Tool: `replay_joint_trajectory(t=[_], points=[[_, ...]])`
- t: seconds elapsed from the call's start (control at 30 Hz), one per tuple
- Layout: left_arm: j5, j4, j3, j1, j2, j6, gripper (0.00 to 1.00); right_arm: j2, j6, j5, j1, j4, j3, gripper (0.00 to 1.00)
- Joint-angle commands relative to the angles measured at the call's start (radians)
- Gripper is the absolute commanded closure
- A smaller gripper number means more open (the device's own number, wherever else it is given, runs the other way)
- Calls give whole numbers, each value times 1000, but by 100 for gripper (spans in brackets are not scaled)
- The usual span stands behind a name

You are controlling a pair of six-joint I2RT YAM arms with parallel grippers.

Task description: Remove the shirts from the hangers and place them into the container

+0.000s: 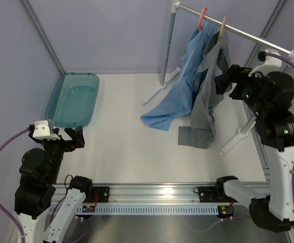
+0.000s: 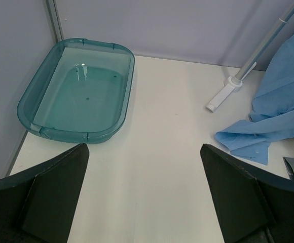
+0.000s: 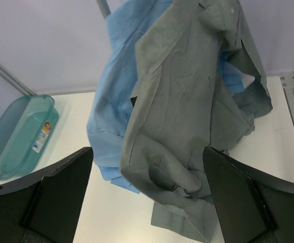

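Splayed right tool (image 3: 147, 149) near grey shirt (image 3: 182, 96)

Right wrist view: top edge crops grey shirt (image 3: 187, 111) and blue shirt (image 3: 109, 101); left edge crops tub (image 3: 15, 136). Overhead: pink hanger (image 1: 201, 20) and tan hanger (image 1: 223, 25) mostly buried in collars. Cannot tell whether my right gripper (image 1: 220, 83) touches grey shirt.

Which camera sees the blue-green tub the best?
The left wrist view: the teal tub sits whole and close, its inside plain to see. The top view shows the teal tub whole but smaller; the right wrist view catches only part, at the left edge.
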Motion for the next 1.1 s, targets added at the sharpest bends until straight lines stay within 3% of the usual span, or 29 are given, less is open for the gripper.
replay_joint_trajectory(t=[0.0,0.13,0.33,0.53,0.77,0.8,1.07], points=[[18,27,-15,-2,3,-11,1,131,28,143,70,-36,75,0],[10,27,-31,-4,-7,-8,1,254,49,274,147,-34,162,1],[15,27,-49,-4,-17,-11,1,403,86,464,165,-34,251,7],[4,27,-55,-4,-22,-13,1,465,70,518,167,10,254,17],[10,26,-54,-4,-22,-16,1,477,60,530,167,25,258,35],[15,27,-54,-4,-23,-15,1,473,57,529,167,32,255,42],[25,26,-46,-2,-20,-18,1,468,20,543,169,39,251,67]])
